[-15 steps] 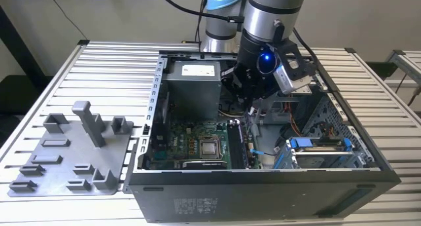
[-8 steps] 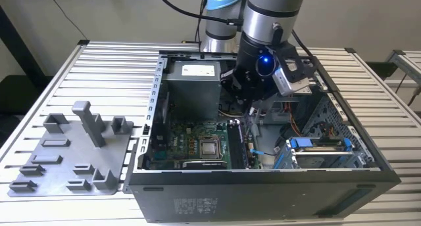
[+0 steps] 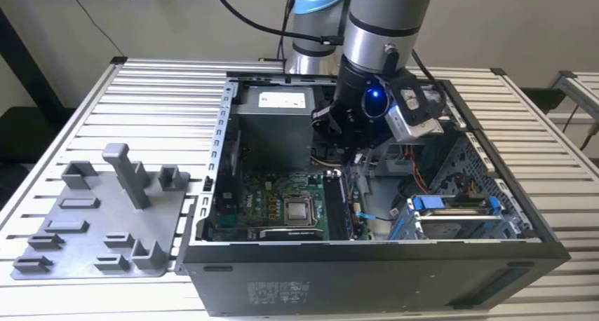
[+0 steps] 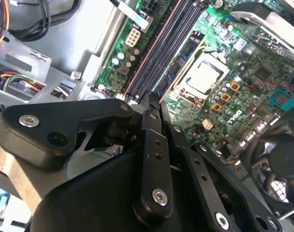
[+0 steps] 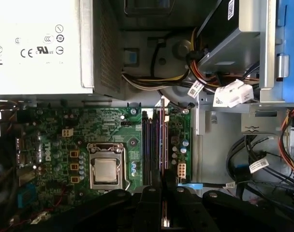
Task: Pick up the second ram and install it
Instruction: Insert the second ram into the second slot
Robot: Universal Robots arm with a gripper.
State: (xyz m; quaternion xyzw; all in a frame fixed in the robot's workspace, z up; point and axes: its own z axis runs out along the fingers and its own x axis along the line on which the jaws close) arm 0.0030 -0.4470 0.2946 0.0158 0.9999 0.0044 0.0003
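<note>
One hand [image 3: 348, 147] above four slots [image 5: 153, 147]

Printed matter, none transcribed. Power supply label [image 5: 36, 46]: a row of round certification signs. Motherboard [image 5: 43, 154]: white silk-screened lettering. Cable tags [image 5: 196, 88]: white, with fine print, probably barcodes. Case front sticker [image 3: 280, 291]: grey lines of text, too small to read.

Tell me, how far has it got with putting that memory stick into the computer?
Picking up looks done: the gray plastic tray holds no stick. In hand: the black gripper hangs over the long black motherboard slots, with a thin dark memory stick seemingly edge-on beneath it. Left: I cannot tell whether it is seated yet.
</note>
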